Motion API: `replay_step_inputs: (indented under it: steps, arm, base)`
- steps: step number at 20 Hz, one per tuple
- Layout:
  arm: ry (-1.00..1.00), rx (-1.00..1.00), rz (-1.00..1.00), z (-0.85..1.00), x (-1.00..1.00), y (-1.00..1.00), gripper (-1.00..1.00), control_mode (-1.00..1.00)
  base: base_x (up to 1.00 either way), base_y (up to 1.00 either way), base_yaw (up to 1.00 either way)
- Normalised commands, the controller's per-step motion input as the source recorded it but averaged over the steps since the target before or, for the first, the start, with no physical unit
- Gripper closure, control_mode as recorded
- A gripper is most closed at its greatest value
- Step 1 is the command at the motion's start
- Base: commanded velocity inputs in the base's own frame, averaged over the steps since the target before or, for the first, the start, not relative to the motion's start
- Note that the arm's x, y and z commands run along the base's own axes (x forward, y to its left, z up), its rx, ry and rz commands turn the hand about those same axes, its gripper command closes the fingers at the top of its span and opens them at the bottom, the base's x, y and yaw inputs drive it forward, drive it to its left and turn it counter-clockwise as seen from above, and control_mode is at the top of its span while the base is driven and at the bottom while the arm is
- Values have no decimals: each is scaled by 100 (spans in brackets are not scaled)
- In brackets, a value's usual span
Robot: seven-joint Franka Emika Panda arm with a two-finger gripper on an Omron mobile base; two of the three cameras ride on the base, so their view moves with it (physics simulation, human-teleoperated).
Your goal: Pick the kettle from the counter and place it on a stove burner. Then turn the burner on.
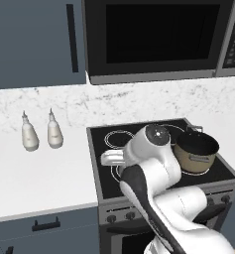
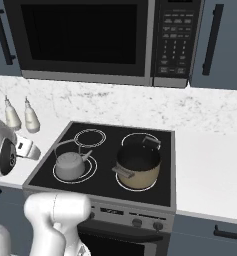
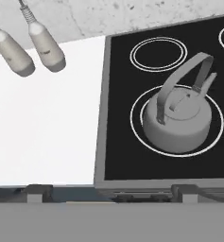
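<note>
Already the kettle (image 3: 178,124) sits on the black cooktop (image 2: 106,187), upright, inside the wide double-ring stove burner (image 3: 138,134) at the front left. Its arched handle stands tall over the dome; spout points toward the back right in the hand view. In the right base view the kettle (image 2: 70,165) rests squarely within the same rings (image 2: 91,169).

Gripper (image 3: 111,193): fingertips poke up at the bottom edge of the hand view, one far left, one far right, so the jaws stand wide with nothing between them. It hangs back over the front edge of the stove, apart from the kettle.

Tan pot (image 2: 138,167) with dark inside sits on the front right burner, beside the kettle, not touching. The smaller double-ring circle (image 2: 90,137) behind the kettle is bare.

Two white bottles (image 1: 39,132) stand close together on the white counter (image 1: 34,178) left of the cooktop, against the marbled backsplash. Same pair (image 3: 30,45) at upper left of the hand view.

Microwave (image 2: 85,40) hangs above the stove. Knobs (image 2: 146,223) line the stove front below the glass; their setting I cannot make out. White arm (image 1: 153,173) blocks much of the cooktop in the left base view.
</note>
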Motion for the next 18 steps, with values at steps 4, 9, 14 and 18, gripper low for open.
replay_step_inputs:
  steps: [4,9,14,18]
  arm:
    - [-29,-16,-11,-39,-68,47,-100,-100]
    - [-17,-13,-10,-47,-48,37,-100,-100]
    - [0,-8,-5,-57,-17,11,-100,-100]
    - [-3,-1,0,-59,-1,0,-100,-100]
  base:
    - [0,0,0]
    - [0,0,0]
    - [0,0,0]
    - [0,0,0]
